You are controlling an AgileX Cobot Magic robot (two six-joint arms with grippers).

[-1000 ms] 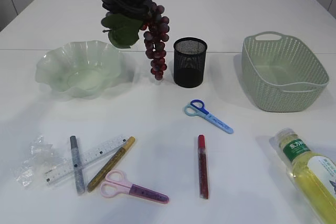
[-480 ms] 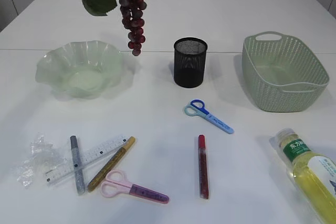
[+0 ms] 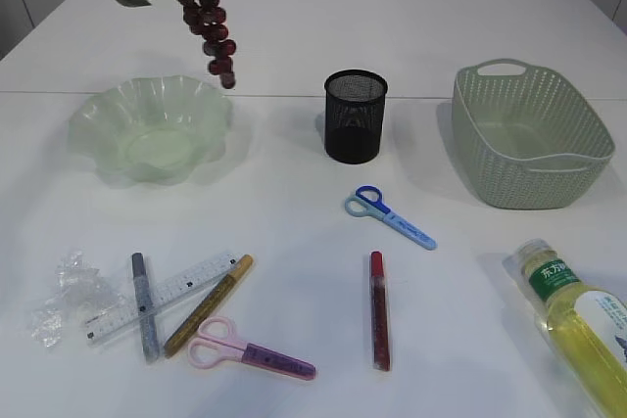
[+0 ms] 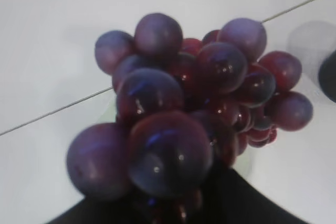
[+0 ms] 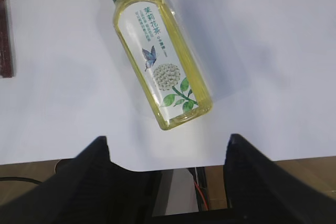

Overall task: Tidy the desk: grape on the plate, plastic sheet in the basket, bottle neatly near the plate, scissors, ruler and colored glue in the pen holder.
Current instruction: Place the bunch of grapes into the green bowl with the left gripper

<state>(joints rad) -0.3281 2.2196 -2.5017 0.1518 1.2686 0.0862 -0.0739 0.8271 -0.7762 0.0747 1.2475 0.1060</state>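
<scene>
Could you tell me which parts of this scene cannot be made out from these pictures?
- Left end effector: cut off above the exterior view's top edge; in the left wrist view the grape bunch hides it.
- Bottle: its base runs off the exterior view's edge.
- Ruler markings: too small to read.

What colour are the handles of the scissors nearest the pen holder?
Blue, on the scissors; clearest in the exterior view.

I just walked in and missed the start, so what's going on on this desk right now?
The left arm is holding a bunch of grapes in the air, up over the green plate, which has nothing on it yet. The right gripper hangs open above the lying bottle, not touching it. The scissors, ruler, glue sticks and plastic sheet lie on the table; the pen holder and basket look empty.
</scene>
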